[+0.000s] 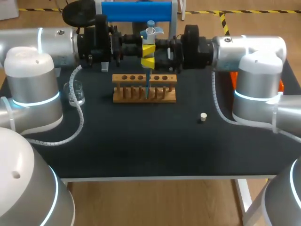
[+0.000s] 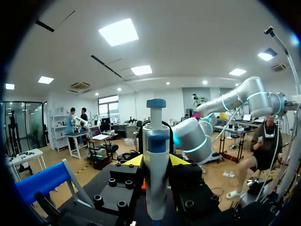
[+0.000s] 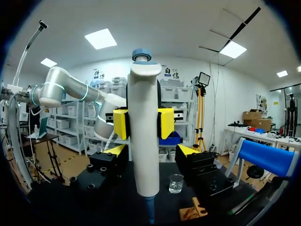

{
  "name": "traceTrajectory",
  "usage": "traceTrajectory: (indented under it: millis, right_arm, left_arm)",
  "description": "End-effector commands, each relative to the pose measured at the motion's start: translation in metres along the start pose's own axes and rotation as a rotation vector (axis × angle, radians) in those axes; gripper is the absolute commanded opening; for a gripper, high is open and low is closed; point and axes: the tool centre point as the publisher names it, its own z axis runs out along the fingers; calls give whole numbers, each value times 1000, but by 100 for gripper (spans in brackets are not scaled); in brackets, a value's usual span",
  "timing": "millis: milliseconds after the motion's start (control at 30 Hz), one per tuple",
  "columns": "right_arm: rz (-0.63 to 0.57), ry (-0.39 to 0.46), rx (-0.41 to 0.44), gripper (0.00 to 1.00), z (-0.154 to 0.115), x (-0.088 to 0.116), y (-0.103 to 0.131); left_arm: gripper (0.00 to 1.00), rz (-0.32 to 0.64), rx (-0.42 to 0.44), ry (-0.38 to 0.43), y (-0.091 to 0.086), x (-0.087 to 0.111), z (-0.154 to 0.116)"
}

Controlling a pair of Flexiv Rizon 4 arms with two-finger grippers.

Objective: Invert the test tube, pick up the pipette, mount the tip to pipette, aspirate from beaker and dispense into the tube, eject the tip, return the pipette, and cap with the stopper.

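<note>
My left tool (image 1: 148, 55) grips the white, blue-capped pipette (image 1: 150, 33) upright over the far wooden tube rack (image 1: 123, 78). My right tool (image 3: 151, 150) stands open around it. Any tilt could jam the pipette's tip against the rack.

No legible text, labels, numbers on pipette (image 1: 150, 33), wooden rack (image 1: 162, 96), table (image 1: 141, 141).

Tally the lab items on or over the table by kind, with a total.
pipette: 1
tip: 1
rack: 1
beaker: 1
stopper: 1
test tube: 1
Total: 6
</note>
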Motion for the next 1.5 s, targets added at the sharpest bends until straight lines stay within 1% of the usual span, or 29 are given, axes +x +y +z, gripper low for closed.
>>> traceTrajectory:
  millis: [33, 67, 133, 400, 533, 567, 600, 633, 700, 733, 1000, 1033, 1067, 1100, 1267, 1500]
  right_arm:
    - [-1, 0, -4, 60, 2, 1, -1]
    - [-2, 3, -3, 58, 3, 2, 0]
    - [-3, 5, -3, 58, 3, 2, 0]
    - [-2, 12, -4, 44, 4, 3, 0]
    - [-4, 17, -4, 40, 4, 4, 0]
    - [-4, 18, -3, 37, 4, 5, 0]
    - [-5, 19, -3, 32, 4, 5, 0]
    - [-5, 20, -3, 24, 4, 5, 0]
    - [-5, 22, -4, 5, 4, 5, 1]
    - [-5, 23, -4, 0, 4, 5, 1]
    - [-9, 35, -10, 0, 3, 7, 3]
    - [-12, 37, -10, 0, 3, 7, 3]
    - [-13, 38, -10, 0, 3, 7, 3]
    - [-13, 41, -9, 0, 3, 7, 3]
    - [-21, 57, 4, 0, -3, 5, 3]
    - [-32, 77, 15, 0, -29, -7, 7]
  left_arm:
    - [0, 1, 3, -3, 0, 1, 0]
    - [0, 1, 3, -3, 0, 1, 0]
    - [0, 1, 3, -3, 0, 1, 0]
    - [0, 1, 3, -3, 0, 1, 0]
    - [0, 1, 3, -3, 0, 1, 0]
    - [0, 1, 3, -3, 0, 1, 0]
    - [0, 1, 3, -3, 0, 1, 0]
    - [0, 1, 3, -3, 0, 1, 0]
    - [0, 1, 3, -3, 0, 1, 0]
    - [0, 1, 3, -3, 0, 1, 0]
    - [0, 1, 3, -3, 0, 1, 0]
    - [3, 1, 3, -3, 0, 1, 0]
    - [46, 1, 3, -3, 0, 1, 0]
    - [100, 1, 3, -3, 0, 1, 0]
    - [100, 1, 3, -3, 0, 1, 0]
    - [100, 1, 3, -3, 0, 1, 0]
